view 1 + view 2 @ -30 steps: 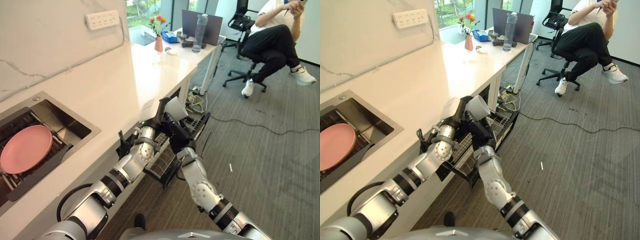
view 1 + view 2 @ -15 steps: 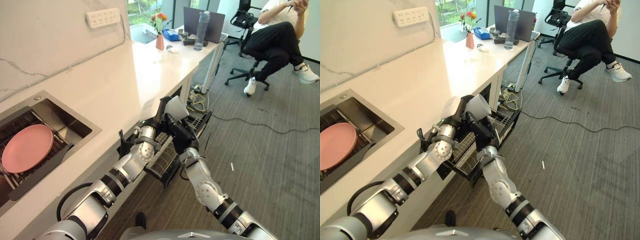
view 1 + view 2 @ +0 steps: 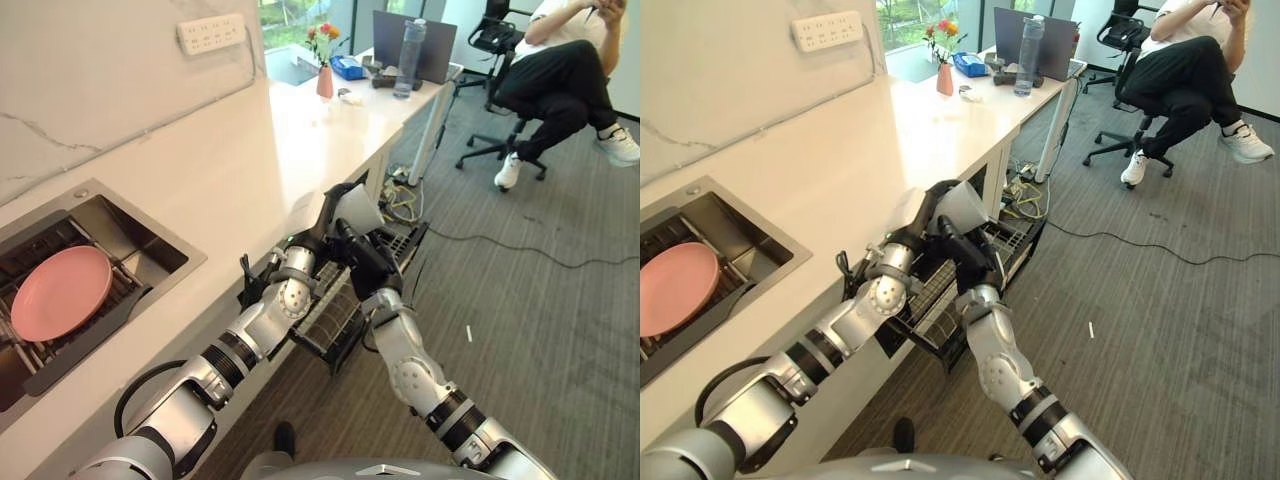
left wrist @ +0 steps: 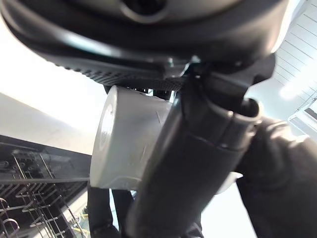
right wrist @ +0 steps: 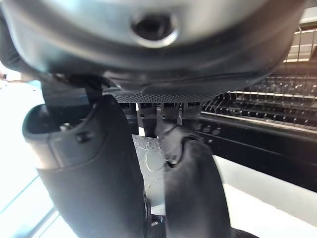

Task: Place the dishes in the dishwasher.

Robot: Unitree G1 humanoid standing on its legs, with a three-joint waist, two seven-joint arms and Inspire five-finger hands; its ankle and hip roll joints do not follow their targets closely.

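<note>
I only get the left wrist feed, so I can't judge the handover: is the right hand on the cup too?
Observer: Yes. From the head, the right hand grips the cup from below, opposite the left hand.
Operator: Where is the cup relative to the rack?
Observer: It looks to be held over the pulled-out rack, just off the counter edge.
Operator: Any other dishes waiting?
Observer: A pink plate lies in the sink.
</note>
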